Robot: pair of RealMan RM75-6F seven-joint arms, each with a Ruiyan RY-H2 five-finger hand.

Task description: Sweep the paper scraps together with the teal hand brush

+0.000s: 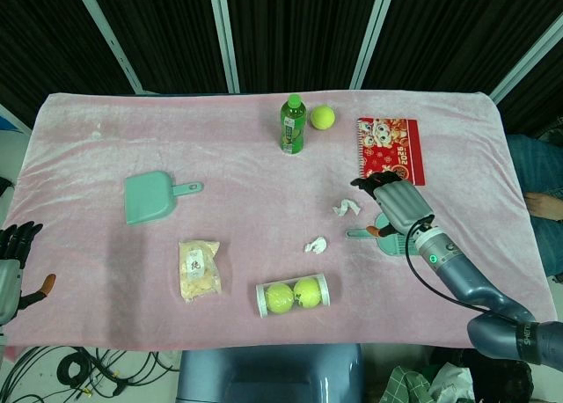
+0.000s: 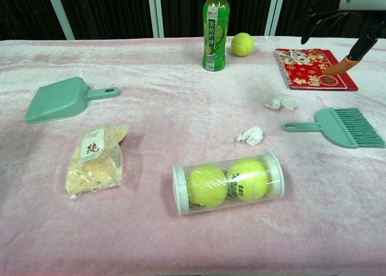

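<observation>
Head view: pink tablecloth, dark curtains.

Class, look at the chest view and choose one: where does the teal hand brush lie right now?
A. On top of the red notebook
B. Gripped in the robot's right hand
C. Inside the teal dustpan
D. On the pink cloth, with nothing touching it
D. The teal hand brush lies flat on the pink cloth, while the right hand hovers above it with open fingers, not touching.
</observation>
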